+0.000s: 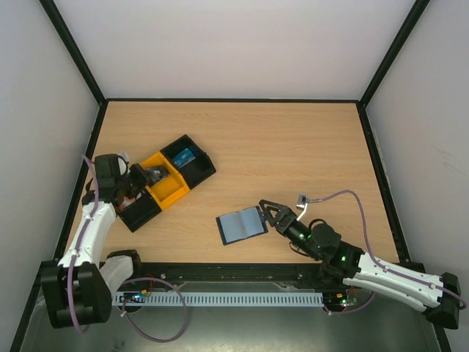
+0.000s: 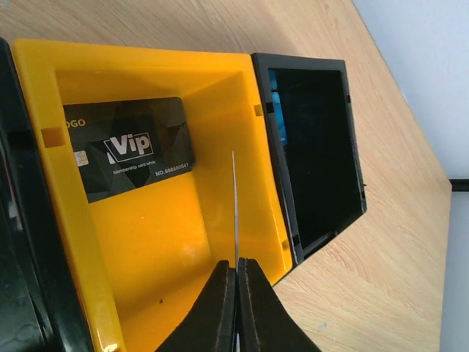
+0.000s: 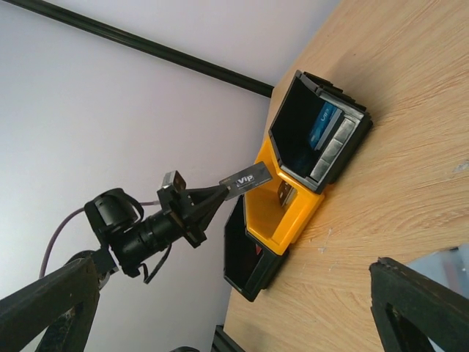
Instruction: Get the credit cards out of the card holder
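Nearest the arm bases, to the right of the yellow tray and well apart from it, the card holder is lying open and flat with its grey-blue panels up. Its long axis is running roughly left to right with a slight tilt, and whether any card is sitting in it cannot be told. The right gripper is hovering well above the table near the holder's right edge with jaws spread wide and nothing held, so the holder is likely to slide if nudged. Over the yellow tray's open interior, the left gripper is pinching a grey VIP card by one short end, fingers closed flat on it. The card is showing edge-on to the left wrist camera, its long axis continuing the gripper's line and pointing toward the tray's far wall. With so small a grip, the card is at risk of pivoting or slipping. Let go from here, it could end up leaning on a wall or across the dark VIP card lying on the tray floor. Just beyond the yellow tray and touching it, a black tray is holding a blue card.
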{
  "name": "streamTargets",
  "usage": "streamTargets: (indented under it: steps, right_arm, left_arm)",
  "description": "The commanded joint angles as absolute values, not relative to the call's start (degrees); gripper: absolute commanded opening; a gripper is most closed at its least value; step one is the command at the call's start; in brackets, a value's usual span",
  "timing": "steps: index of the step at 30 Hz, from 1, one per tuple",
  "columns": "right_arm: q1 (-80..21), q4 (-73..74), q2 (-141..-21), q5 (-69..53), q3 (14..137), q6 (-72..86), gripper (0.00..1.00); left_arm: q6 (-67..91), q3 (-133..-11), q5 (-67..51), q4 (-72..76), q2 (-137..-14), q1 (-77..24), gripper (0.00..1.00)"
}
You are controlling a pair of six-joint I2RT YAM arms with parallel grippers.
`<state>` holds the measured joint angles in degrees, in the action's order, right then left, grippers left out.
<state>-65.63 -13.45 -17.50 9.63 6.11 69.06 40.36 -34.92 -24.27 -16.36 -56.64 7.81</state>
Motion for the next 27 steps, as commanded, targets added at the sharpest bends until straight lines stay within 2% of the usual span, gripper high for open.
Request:
streamTargets:
  steps: [1,27]
  right_arm:
    - [-65.68,-11.21,-16.52,11.27,5.98,68.52,0.98]
    - [-65.69,-11.78,-17.83,12.04,5.97,70.23,0.98]
  left_arm:
    - [39.74,-36.84,-22.71,-14.06,-59.94,8.26,0.03]
    - [39.92,-38.13,-17.03,-6.94,-70.96,8.44,0.03]
